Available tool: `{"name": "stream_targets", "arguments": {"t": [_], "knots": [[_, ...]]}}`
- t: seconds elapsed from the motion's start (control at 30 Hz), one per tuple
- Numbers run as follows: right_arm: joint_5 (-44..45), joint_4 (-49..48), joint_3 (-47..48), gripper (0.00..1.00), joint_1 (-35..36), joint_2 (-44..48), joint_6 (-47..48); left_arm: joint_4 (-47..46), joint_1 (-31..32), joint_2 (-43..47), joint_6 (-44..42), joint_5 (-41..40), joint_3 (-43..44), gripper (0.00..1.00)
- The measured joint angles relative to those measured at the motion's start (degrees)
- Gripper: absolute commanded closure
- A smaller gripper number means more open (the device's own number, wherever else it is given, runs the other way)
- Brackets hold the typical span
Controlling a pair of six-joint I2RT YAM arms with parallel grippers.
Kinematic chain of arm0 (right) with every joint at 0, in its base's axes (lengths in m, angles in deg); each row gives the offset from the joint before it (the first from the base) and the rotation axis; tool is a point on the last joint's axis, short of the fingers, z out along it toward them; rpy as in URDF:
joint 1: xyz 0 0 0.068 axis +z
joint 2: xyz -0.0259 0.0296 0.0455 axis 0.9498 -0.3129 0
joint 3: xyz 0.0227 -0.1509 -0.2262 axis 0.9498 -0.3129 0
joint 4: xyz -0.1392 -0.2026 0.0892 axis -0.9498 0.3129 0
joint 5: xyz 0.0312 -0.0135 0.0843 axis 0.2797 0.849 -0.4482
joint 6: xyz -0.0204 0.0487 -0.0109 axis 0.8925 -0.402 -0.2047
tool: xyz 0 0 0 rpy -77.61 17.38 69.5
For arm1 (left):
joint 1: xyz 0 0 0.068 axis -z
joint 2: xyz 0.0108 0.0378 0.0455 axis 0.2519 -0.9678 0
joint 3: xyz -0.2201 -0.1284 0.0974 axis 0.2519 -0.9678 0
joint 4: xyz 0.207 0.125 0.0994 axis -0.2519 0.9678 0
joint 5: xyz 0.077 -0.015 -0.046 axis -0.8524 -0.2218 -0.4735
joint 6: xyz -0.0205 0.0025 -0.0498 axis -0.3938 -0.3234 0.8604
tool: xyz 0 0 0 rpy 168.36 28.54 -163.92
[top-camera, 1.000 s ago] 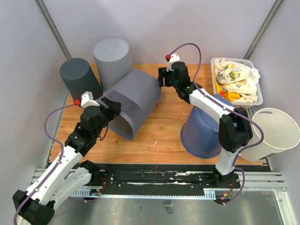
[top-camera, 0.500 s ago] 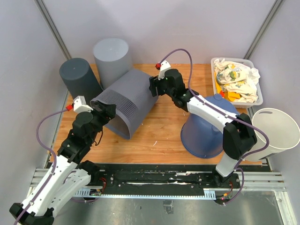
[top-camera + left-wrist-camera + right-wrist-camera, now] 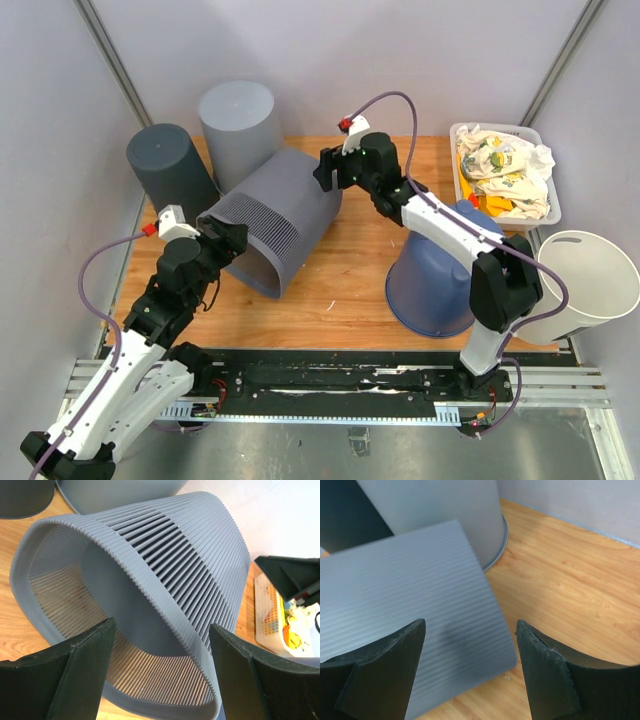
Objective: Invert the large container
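1. Upside down at the far-left corner of the tabletop (image 3: 350, 270): dark grey bin (image 3: 170, 165), with a lighter grey bin (image 3: 240, 122) just beside it, also inverted.
2. Left fingers (image 3: 55, 680): released, spread wide at the open mouth of the ribbed grey container (image 3: 285, 210), rim running between them.
3. Ribbed grey container: lying on its side left of centre, mouth toward the near left, closed base toward the far right.
4. Right fingers (image 3: 375, 675): released, spread above the closed base end.
5. Further right: inverted blue bin (image 3: 440, 280), white tray (image 3: 520, 128) of cloths, white bucket (image 3: 590, 285).

Large container (image 3: 285, 215) on its side, one bin (image 3: 240, 120) behind it, another bin (image 3: 168, 165) left, tray (image 3: 505, 170) far right
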Motion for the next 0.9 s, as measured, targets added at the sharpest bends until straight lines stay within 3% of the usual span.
{"name": "stream_targets", "arguments": {"t": [0.47,0.9], "knots": [[-14.1,-2.6,14.6,0.27,-5.7,-13.0,-9.0,-1.6,0.0,-3.3,0.7,1.2,0.0,0.22],[-24.0,-6.7,15.7,0.29,-6.7,-18.8,-17.3,-4.1,0.0,-5.5,0.9,1.3,0.0,0.22]]}}
